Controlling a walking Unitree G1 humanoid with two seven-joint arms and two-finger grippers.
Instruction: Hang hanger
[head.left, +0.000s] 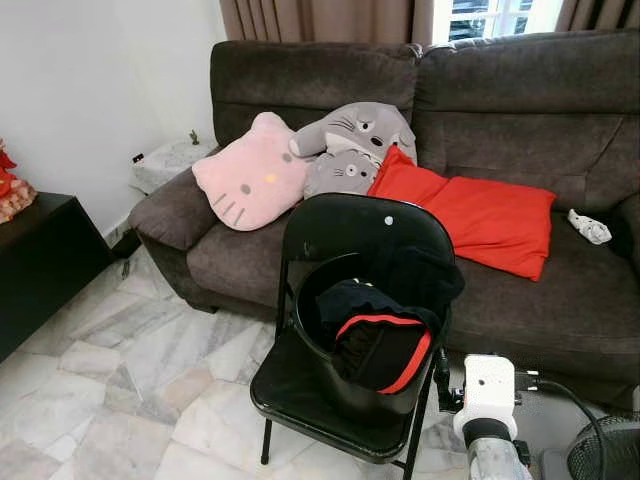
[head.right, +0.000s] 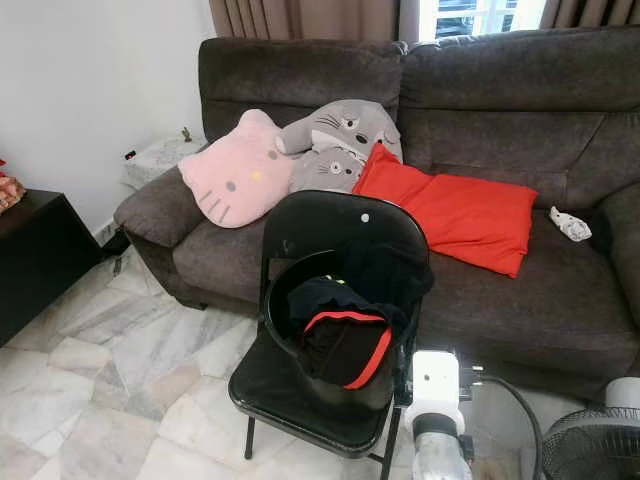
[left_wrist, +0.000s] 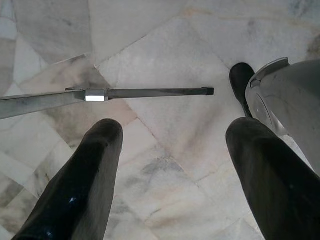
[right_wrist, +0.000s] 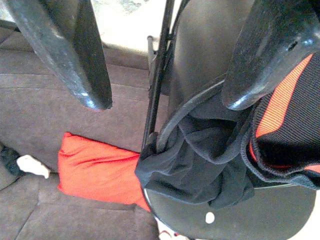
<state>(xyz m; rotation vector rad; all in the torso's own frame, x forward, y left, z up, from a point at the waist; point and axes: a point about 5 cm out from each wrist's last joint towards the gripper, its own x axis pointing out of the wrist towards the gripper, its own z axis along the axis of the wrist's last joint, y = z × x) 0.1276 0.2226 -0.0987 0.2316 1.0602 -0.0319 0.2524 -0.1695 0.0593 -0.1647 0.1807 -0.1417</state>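
Right end effector fingers apart by bucket of clothes on chair; left end effector apart over floor

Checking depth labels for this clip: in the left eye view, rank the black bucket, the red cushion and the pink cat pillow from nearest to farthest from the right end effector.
1. Black bucket, on the folding chair just left of the right end effector.
2. Red cushion, on the sofa seat behind the chair.
3. Pink cat pillow, far left against the sofa arm.
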